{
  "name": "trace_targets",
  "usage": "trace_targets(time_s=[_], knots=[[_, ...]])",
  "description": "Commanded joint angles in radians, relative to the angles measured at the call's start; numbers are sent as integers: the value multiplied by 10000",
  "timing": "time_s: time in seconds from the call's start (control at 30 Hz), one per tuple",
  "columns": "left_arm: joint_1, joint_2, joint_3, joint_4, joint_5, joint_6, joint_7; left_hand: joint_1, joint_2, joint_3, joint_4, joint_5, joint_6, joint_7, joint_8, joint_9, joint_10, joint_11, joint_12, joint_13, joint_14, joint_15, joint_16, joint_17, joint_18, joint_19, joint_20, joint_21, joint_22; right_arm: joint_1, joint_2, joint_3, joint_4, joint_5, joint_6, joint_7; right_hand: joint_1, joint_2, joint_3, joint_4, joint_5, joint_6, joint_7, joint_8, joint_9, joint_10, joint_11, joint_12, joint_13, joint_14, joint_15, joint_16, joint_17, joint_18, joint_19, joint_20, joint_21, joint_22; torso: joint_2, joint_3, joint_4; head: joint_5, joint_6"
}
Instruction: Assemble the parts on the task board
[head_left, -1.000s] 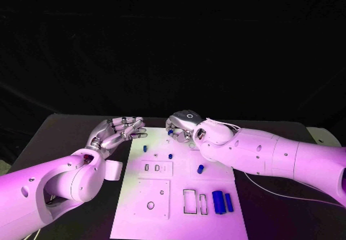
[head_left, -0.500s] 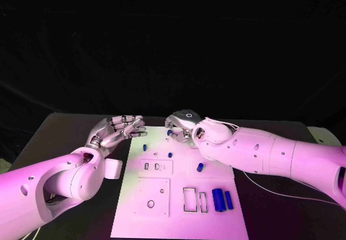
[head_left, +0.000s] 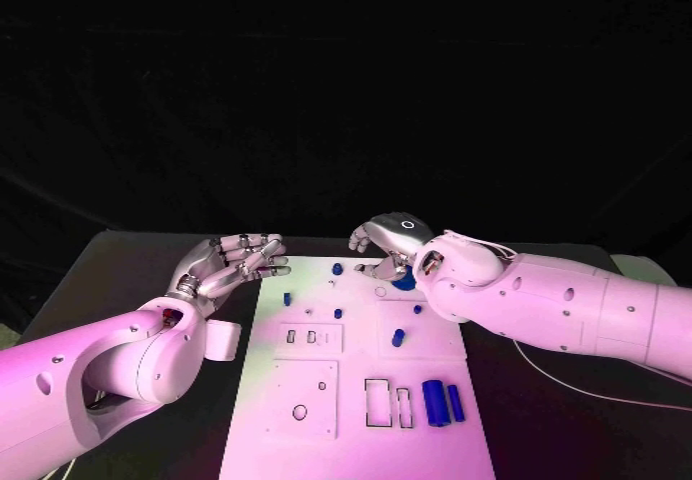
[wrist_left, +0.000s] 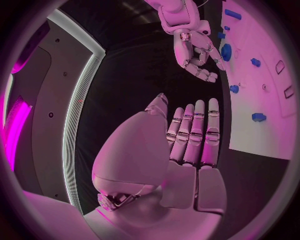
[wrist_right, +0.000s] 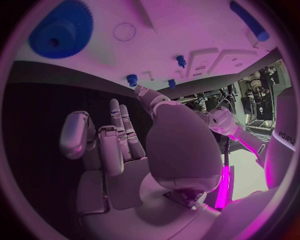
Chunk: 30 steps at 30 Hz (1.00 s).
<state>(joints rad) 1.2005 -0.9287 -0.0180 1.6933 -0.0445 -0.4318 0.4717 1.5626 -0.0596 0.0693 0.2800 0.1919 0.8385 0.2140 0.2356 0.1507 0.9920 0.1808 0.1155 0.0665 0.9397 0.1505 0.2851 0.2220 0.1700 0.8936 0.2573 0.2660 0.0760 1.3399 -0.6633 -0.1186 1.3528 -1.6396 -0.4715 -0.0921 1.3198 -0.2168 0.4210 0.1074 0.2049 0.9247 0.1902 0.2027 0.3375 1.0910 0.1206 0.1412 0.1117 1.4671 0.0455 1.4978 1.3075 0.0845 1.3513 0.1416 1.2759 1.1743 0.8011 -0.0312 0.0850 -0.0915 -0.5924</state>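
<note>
The white task board (head_left: 346, 385) lies in the middle of the table. A blue gear (head_left: 404, 282) (wrist_right: 60, 27) lies flat near its far edge. My right hand (head_left: 389, 245) hovers just over and behind the gear, fingers apart and pointing down, holding nothing; the right wrist view shows its fingers (wrist_right: 119, 130) clear of the gear. Small blue pegs (head_left: 336, 268) (head_left: 287, 298) (head_left: 338, 313) stand on the board's far half. My left hand (head_left: 238, 262) (wrist_left: 187, 140) is open beside the board's far left corner, fingers stretched out and empty.
Two long blue pieces (head_left: 434, 402) (head_left: 456, 403) lie next to rectangular slots (head_left: 379, 400) on the board's near right. Another blue piece (head_left: 398, 338) lies mid-board. A white block (head_left: 219, 340) left of the board is part of my left arm.
My right hand has shifted to the right and a little farther back, and the blue gear now shows on the board beneath it. The left hand has hardly moved.
</note>
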Motion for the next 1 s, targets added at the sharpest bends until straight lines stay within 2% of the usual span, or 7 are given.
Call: trace_targets(time_s=[0.03,0.33,0.4,0.47,0.6,0.73,1.0], knots=[[15,-10,10,16,29,148,46,72,-35,60,-5,-57,-6,274,-55,-15,-5,86,-61,-8,-84,-20,-59,12,144,75,2,-29,-12,62,-647,32,560,878,-157,-142,60,-86,407,100,90,186,-113,-13,24,647,-155,125,58,725,-184,126,1160,-32,230,-94,281,387,-35,47,-109,-49,26],[15,-33,8,-34,38,181,36,75,-35,62,-6,-57,-5,271,-55,-15,-3,85,-62,-8,-84,-20,-61,13,144,75,2,-29,-12,129,-2156,72,1389,2247,943,-434,-288,-550,237,443,67,65,-441,-57,91,2764,-628,1070,851,817,-564,321,1553,-151,543,-422,717,998,-76,107,-218,-66,50],[15,-21,8,-57,38,189,35,75,-35,62,-6,-57,-5,271,-55,-15,-3,85,-62,-8,-84,-20,-61,13,144,75,2,-29,-12,132,-2285,72,1426,2371,1216,-511,-268,-501,-329,557,101,-7,-545,60,208,2911,-793,2192,2027,838,-724,365,1645,-172,606,-617,793,1125,-88,119,-219,-68,41],[15,-10,8,-75,39,199,34,75,-35,62,-6,-57,-5,271,-55,-15,-3,85,-62,-8,-84,-20,-61,13,144,75,2,-29,-12,132,-2355,70,1410,2473,1457,-593,-16,-334,-1040,857,69,-206,-524,315,422,2318,-851,5255,5463,871,-737,431,1792,-229,701,-576,892,1329,-89,119,-212,-73,49],[14,8,8,-98,39,214,31,75,-35,62,-6,-57,-5,271,-55,-15,-3,85,-62,-8,-84,-20,-61,13,144,75,2,-29,-12,101,-2259,51,1189,2610,1732,-685,292,-119,-1657,1381,43,-482,-450,552,577,3082,-663,10917,11260,989,-595,655,2394,-296,910,-500,1151,1731,-77,130,-208,-49,41],[14,16,8,-104,39,220,23,75,-35,62,-6,-57,-5,271,-55,-15,-3,85,-62,-8,-84,-20,-61,13,144,75,2,-29,-12,77,-2048,27,911,2715,1783,-686,412,-37,-1939,1691,38,-578,-434,674,629,3501,-594,12086,12445,991,-548,662,2411,-300,926,-454,1165,1799,-70,122,-191,-32,34],[14,25,8,-103,40,231,2,82,-30,76,-3,-57,9,261,-53,-15,15,77,-68,-4,-82,-22,-71,21,144,81,2,-34,-17,28,-1697,-12,490,2715,1944,-720,533,11,-2163,1777,42,-686,-392,729,646,3803,-542,12757,13117,986,-504,657,2389,-409,1193,-418,1527,2261,-56,103,-140,-70,-44]])
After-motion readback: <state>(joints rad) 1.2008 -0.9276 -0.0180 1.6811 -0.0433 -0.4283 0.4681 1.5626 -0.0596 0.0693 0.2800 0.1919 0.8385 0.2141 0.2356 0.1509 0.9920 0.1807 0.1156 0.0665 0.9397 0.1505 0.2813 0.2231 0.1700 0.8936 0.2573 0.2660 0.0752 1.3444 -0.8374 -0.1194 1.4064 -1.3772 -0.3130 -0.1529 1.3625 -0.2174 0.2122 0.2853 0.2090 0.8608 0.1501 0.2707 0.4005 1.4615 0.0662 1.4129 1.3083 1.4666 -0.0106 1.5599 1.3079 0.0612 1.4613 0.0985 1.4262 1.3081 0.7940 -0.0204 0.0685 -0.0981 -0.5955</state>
